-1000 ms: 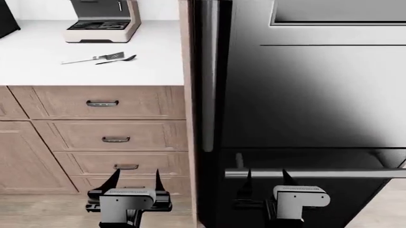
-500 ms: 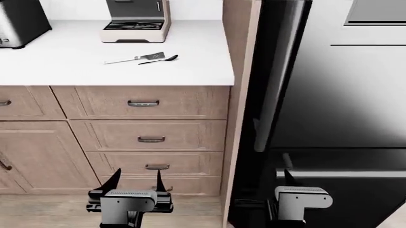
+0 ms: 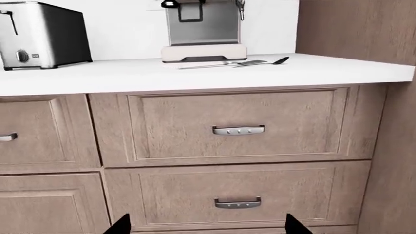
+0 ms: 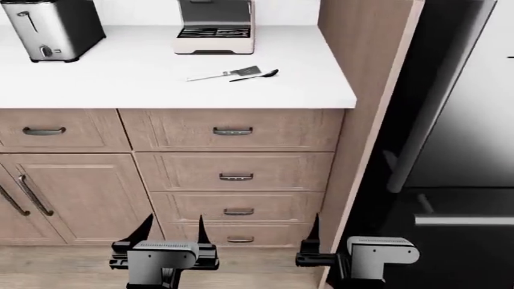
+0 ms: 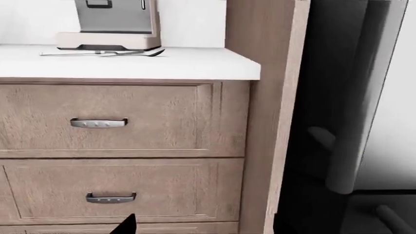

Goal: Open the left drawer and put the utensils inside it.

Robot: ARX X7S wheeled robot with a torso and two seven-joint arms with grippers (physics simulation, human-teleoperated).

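We bring the empty, wide-open left gripper [image 4: 171,226] left along the counter toward the left drawer [image 4: 60,129] handle; right gripper [image 4: 313,226], apparently open, waits.

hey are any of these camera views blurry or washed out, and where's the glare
Head view: sharp; the white countertop looks flat and almost shadowless. Right wrist view: soft gradient sheen on the silver-grey fridge door. Left wrist view: crisp wood grain, highlights on the silver toaster.
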